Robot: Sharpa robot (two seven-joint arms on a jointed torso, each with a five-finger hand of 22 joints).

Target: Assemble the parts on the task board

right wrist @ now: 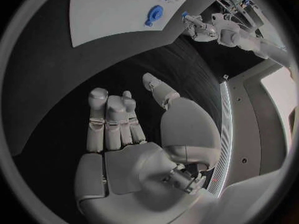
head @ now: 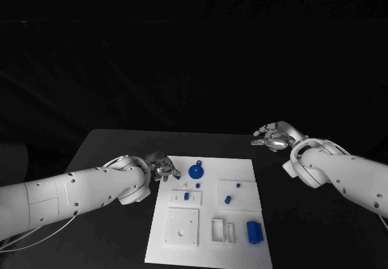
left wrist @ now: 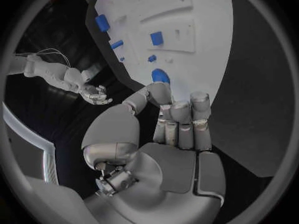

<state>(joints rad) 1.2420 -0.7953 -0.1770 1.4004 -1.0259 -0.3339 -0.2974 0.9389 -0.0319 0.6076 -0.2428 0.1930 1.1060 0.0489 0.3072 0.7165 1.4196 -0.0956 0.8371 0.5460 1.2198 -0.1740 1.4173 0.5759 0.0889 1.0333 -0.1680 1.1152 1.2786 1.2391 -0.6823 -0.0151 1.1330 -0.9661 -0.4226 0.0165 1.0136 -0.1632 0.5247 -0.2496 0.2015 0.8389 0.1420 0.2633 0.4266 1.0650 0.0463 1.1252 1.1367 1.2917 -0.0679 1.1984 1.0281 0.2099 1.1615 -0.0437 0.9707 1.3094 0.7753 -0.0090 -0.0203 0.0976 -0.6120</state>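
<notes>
My left hand [head: 164,170] pinches a small blue part [right wrist: 185,14] over the task board [head: 243,168], right hand [head: 273,138] empty and spread; a loose pinch could drop it

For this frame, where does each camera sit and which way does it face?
Head view: on the robot's head, looking down at the task board; both arms enter.
Left wrist view: behind the left hand, facing the board.
Right wrist view: behind the right hand, facing the board's edge.
Shared: round blue part.
</notes>
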